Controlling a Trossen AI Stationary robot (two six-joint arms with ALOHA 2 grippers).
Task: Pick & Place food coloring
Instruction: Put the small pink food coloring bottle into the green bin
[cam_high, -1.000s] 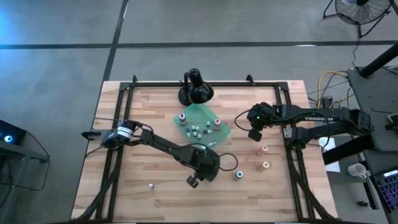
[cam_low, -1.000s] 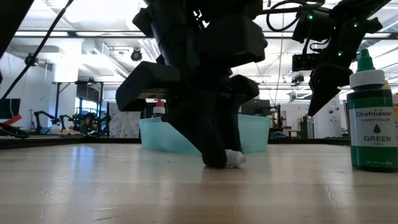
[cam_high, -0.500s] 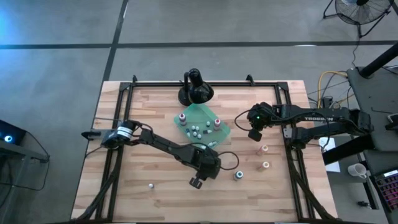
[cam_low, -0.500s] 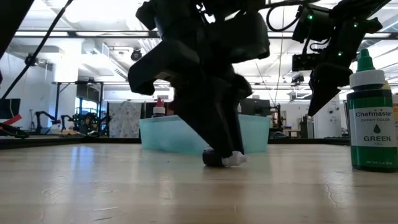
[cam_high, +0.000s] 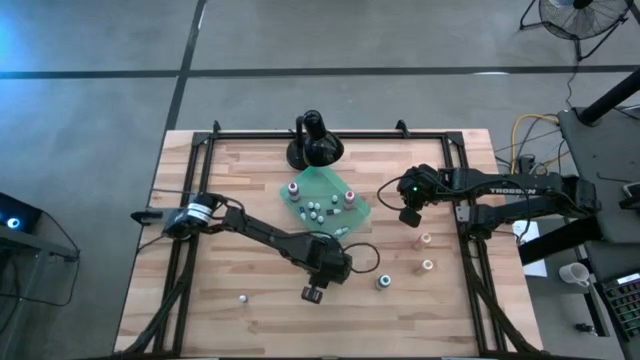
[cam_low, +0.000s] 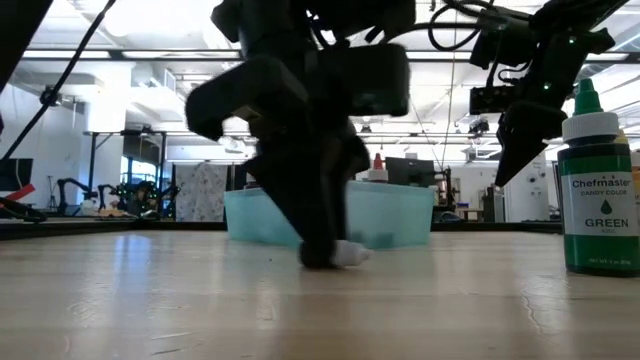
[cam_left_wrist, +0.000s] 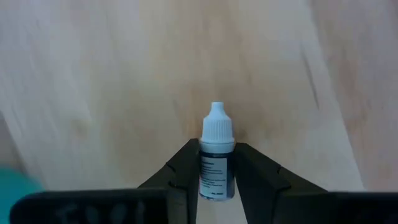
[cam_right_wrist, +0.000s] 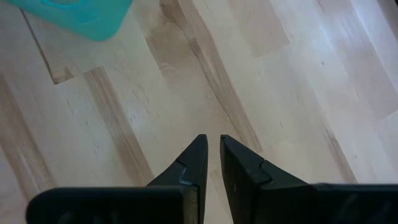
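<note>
1. Movement since the earlier frames: the left gripper (cam_high: 313, 293) has hardly moved in the high view, and in the low view the dark arm mass has shifted left along the worktop.
2. Its jaws have narrowed onto a small dropper bottle (cam_left_wrist: 216, 152) with a white cap; in the left wrist view both fingers (cam_left_wrist: 183, 171) press the bottle's sides, cap pointing away from the wrist.
3. In the low view the bottle lies at the worktop surface, white cap (cam_low: 350, 254) poking out right of the gripper.
4. The right gripper (cam_high: 408, 216) hangs unchanged right of centre, jaws pressed together on nothing, over bare wood.
5. Other bottles: several rest in the teal tray (cam_high: 298, 208) at the frame's centre; a green bottle (cam_high: 382, 283) stands right of the left gripper; two pale ones (cam_high: 426, 239) stand lower right; one small bottle (cam_high: 242, 298) lies lower left.
6. A black stand (cam_high: 313, 146) sits above the tray.
7. The worktop (cam_high: 220, 230) is pale plank wood inside a black frame.
8. Around it is grey concrete floor; the low view shows a bright workshop with ceiling lights.
</note>
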